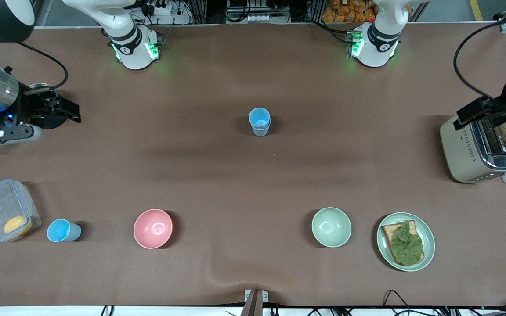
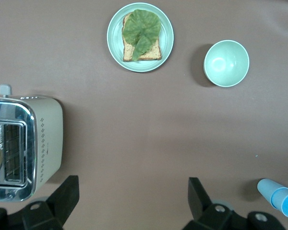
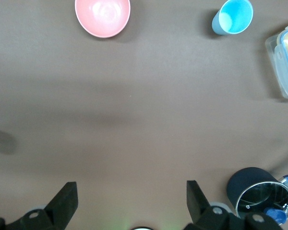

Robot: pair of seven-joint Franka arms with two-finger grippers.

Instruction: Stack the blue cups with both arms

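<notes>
Two blue cups [image 1: 259,121] stand nested, one in the other, at the middle of the table; they also show in the left wrist view [image 2: 278,196]. A third blue cup [image 1: 63,231] stands alone near the front camera, toward the right arm's end, between a clear container and the pink bowl; the right wrist view shows it too [image 3: 233,17]. My right gripper [image 1: 70,112] is open and empty in the air at its end of the table [image 3: 131,199]. My left gripper [image 1: 470,115] is open and empty over the toaster's edge [image 2: 133,199].
A pink bowl [image 1: 153,228], a pale green bowl [image 1: 331,227] and a plate with topped toast [image 1: 406,241] line the near side. A clear container [image 1: 5,210] stands beside the lone cup. A toaster [image 1: 468,153] holds a bread slice. A dark pot [image 3: 259,191] sits under the right arm.
</notes>
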